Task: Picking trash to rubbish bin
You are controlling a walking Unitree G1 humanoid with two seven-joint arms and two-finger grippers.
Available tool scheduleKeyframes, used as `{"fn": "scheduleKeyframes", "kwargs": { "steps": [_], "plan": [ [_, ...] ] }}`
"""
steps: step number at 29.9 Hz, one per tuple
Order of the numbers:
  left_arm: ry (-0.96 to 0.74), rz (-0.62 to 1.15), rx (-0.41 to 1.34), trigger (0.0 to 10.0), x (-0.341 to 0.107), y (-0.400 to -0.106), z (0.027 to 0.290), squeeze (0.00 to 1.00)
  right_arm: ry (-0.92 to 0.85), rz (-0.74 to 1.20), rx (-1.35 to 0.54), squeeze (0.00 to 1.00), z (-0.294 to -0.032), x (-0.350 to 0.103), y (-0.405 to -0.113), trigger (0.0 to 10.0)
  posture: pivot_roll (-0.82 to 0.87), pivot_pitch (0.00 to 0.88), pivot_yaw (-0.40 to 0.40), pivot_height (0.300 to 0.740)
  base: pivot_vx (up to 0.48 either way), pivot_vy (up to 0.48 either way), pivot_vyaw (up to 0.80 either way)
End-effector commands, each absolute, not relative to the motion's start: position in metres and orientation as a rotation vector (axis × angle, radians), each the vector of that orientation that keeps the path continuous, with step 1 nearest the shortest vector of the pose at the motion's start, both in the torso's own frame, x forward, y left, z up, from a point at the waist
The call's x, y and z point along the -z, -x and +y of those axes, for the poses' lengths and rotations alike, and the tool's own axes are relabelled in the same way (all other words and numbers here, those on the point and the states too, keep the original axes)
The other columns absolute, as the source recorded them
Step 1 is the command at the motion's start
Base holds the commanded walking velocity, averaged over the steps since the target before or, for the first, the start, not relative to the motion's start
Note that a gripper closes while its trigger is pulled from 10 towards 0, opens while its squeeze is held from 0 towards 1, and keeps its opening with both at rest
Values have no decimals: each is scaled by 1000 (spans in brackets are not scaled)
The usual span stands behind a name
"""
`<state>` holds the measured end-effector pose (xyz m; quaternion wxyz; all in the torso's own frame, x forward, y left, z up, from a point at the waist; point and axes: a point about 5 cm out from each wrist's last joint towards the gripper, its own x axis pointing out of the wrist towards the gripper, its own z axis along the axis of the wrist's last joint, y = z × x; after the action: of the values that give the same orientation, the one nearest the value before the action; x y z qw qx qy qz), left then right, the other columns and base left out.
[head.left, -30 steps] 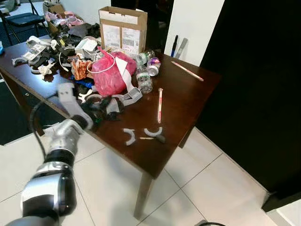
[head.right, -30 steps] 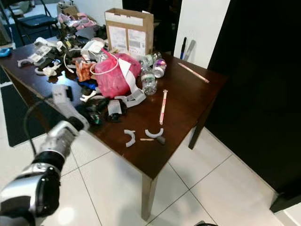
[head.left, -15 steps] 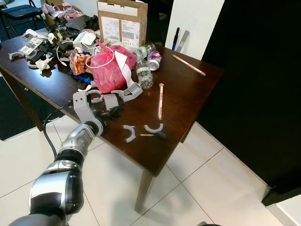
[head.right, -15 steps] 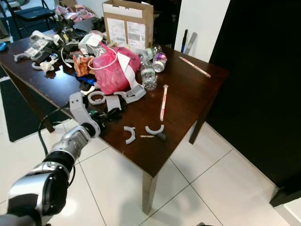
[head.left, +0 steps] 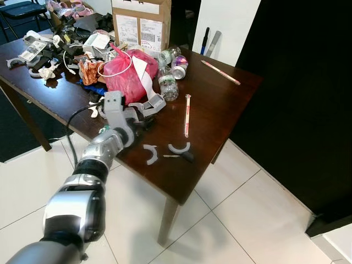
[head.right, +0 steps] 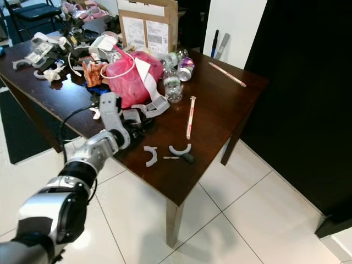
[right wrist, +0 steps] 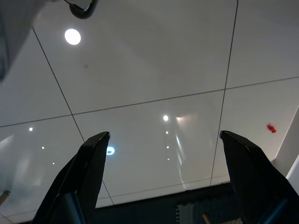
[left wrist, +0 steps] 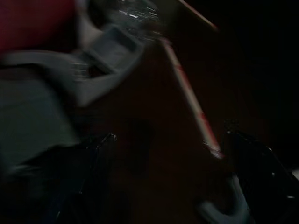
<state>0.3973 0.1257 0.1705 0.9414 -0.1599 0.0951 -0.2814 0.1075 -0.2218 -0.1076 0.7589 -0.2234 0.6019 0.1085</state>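
Note:
Trash is piled on a dark wooden table (head.left: pixel 220 110): a pink plastic bag (head.left: pixel 124 77), clear plastic bottles (head.left: pixel 168 88), a can (head.left: pixel 179 69), a long red-and-white wrapped stick (head.left: pixel 187 114) and two grey curved pieces (head.left: pixel 179 148). My left gripper (head.left: pixel 141 124) reaches over the table's near edge, low beside a grey strap (head.left: pixel 154 104) and black clutter. In the left wrist view the left gripper (left wrist: pixel 170 154) is open with nothing between its fingers; the stick (left wrist: pixel 189 93) lies just ahead. My right gripper (right wrist: pixel 163 144) hangs open above white floor tiles.
A cardboard box (head.left: pixel 141 25) stands at the table's back, with more mixed clutter (head.left: pixel 55 47) to the left. A second stick (head.left: pixel 220 72) lies near the far right corner. White tiled floor (head.left: pixel 247 220) surrounds the table; a black wall (head.left: pixel 302 82) is on the right.
My left arm has swung right and forward, from the table's near edge onto the tabletop beside the grey strap. The camera view has shifted slightly.

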Motion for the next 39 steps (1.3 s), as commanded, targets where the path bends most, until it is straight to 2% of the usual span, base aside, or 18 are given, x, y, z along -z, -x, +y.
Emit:
{"fn": "scheduleKeyframes", "kwargs": {
  "steps": [1, 9, 16, 17, 27, 32, 39],
  "plan": [
    [316, 211, 628, 10000, -172, -396, 114, 0, 487, 1337, -241, 0, -222, 110, -99, 10000, 105, 159, -37, 740, 0, 0, 0],
    [212, 343, 878, 10000, -165, -381, 81, 0, 480, 1332, -232, 0, -223, 109, -103, 10000, 98, 163, -31, 740, 0, 0, 0],
    [48, 358, 894, 10000, -163, -378, 83, 0, 481, 1335, -233, 0, -224, 109, -102, 10000, 104, 166, -29, 740, 0, 0, 0],
    [-35, 355, 908, 10000, -162, -376, 84, 0, 482, 1335, -236, 0, -223, 109, -102, 10000, 105, 168, -29, 740, 0, 0, 0],
    [-249, 346, 996, 10000, -158, -367, 85, 0, 478, 1332, -241, 0, -221, 109, -103, 10000, 99, 179, -32, 740, 0, 0, 0],
    [-324, 297, 965, 10000, -169, -372, 92, 0, 481, 1339, -235, 0, -222, 109, -101, 10000, 91, 186, -34, 740, 0, 0, 0],
    [-329, 224, 901, 10000, -184, -381, 101, 0, 482, 1348, -231, 0, -225, 110, -97, 10000, 82, 196, -35, 740, 0, 0, 0]
  ]
}}
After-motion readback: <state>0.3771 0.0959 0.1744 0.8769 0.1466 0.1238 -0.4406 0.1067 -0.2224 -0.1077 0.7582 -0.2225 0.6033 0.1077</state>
